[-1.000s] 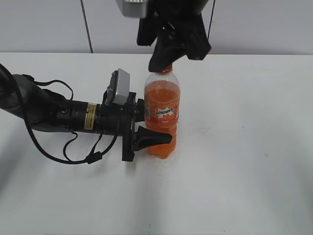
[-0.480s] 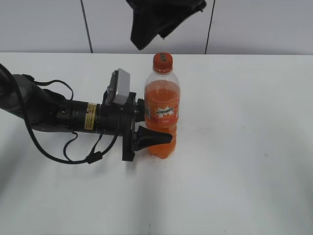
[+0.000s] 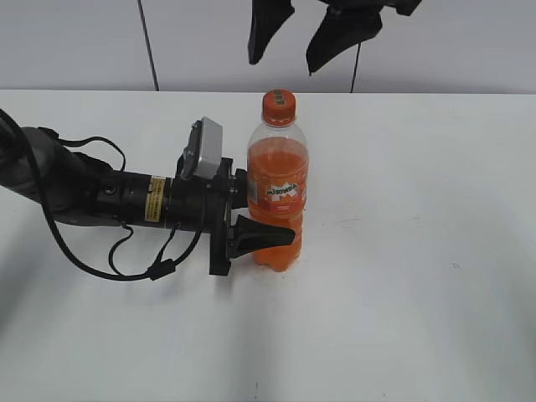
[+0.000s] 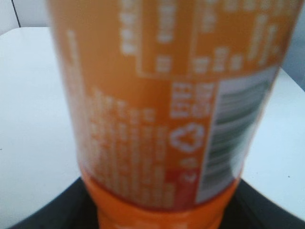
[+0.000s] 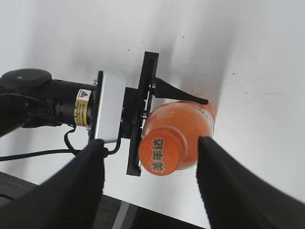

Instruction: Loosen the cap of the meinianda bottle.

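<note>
The meinianda bottle (image 3: 277,188) stands upright on the white table, full of orange liquid. Its orange cap (image 3: 278,106) sits on the neck. My left gripper (image 3: 251,226) lies flat on the table and is shut on the bottle's lower body; the left wrist view shows mostly the blurred label (image 4: 162,105) close up. My right gripper (image 3: 306,38) hangs open above the cap, apart from it. In the right wrist view the cap (image 5: 160,153) with dark print sits between the two spread fingers (image 5: 150,171).
The white table (image 3: 419,251) reaches back to a grey wall. The left arm and its cables (image 3: 84,197) lie across the table's left side. A dark table edge shows at the bottom of the right wrist view (image 5: 57,210).
My right gripper has let go of the cap, risen above the bottle and opened. The bottle and left gripper have not moved.
</note>
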